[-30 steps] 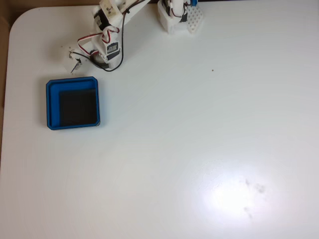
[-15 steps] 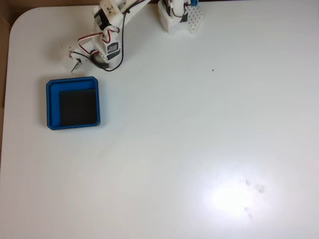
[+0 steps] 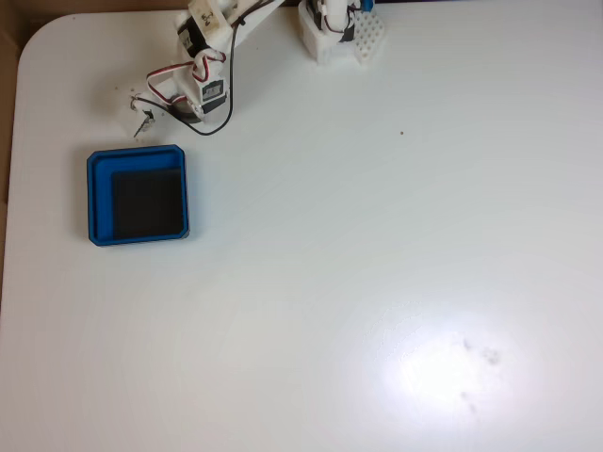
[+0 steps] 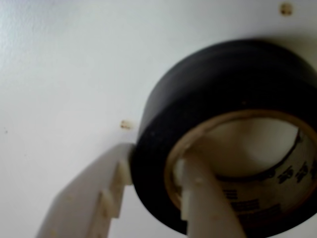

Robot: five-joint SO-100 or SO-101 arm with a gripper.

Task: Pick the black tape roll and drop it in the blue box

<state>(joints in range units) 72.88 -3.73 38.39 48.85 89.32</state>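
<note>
In the wrist view the black tape roll [image 4: 198, 89] lies flat on the white table and looks very large. My gripper [image 4: 156, 161] straddles its wall: one white finger [image 4: 106, 193] presses the outer side, the other [image 4: 198, 198] stands inside the pale core. In the fixed view the gripper [image 3: 155, 108] sits at the table's top left, and the arm hides most of the roll. The blue box [image 3: 93, 198], with a black floor, lies just below the gripper and holds nothing.
The arm's white base [image 3: 325, 33] and a white breadboard [image 3: 369, 38] stand at the table's top edge. A black cable [image 3: 226, 108] loops beside the gripper. The table's rounded corner [image 3: 38, 42] and left edge are close to the box.
</note>
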